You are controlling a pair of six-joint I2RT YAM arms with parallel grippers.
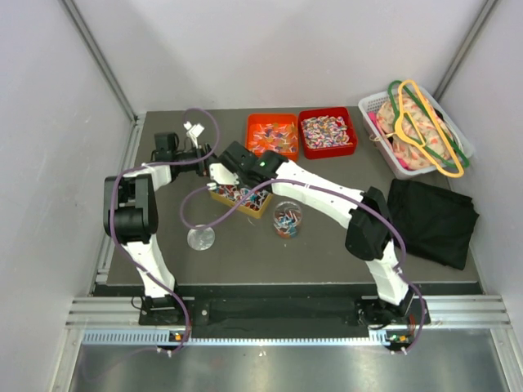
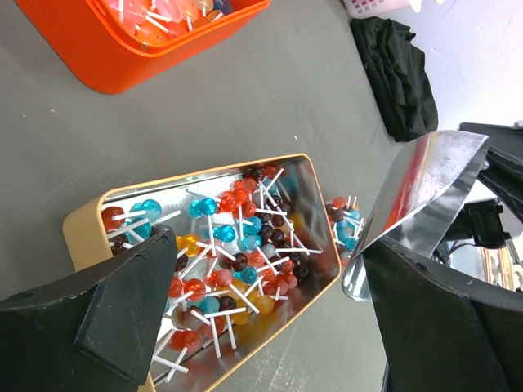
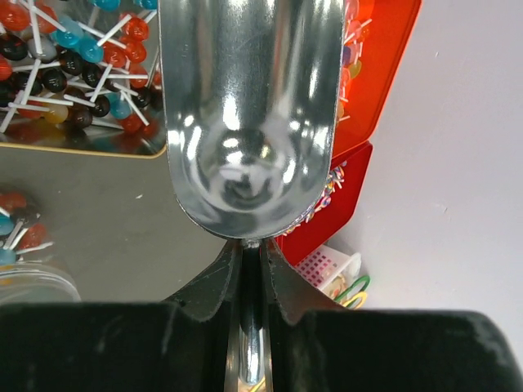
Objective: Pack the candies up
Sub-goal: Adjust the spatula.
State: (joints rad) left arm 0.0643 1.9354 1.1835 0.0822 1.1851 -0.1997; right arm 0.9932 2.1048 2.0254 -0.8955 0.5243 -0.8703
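Just ahead and left of the lip of your empty scoop (image 3: 249,122), with the right claw (image 3: 251,265) clamped on its handle, the candies (image 2: 237,245) sit piled in the gold tin (image 2: 82,224), so that arm's nearer for the dig, while the left claw (image 2: 270,314) hangs wide open near it.

Over at the far right corner of the dark table (image 1: 327,253) sits a white latticed basket (image 1: 367,101), set at a slant to the table's edges. A tangle of plastic hangers (image 1: 406,122) in yellow, orange and green lies across its top. Under them is a bundle of pale fabric with a reddish pattern (image 1: 417,145). Just in front of the basket, by the right edge, a black cloth (image 1: 431,220) lies loosely folded in a rumpled heap. Plain pale walls (image 1: 286,49) close the table in on three sides, and a ribbed aluminium rail (image 1: 458,309) runs along the near side.
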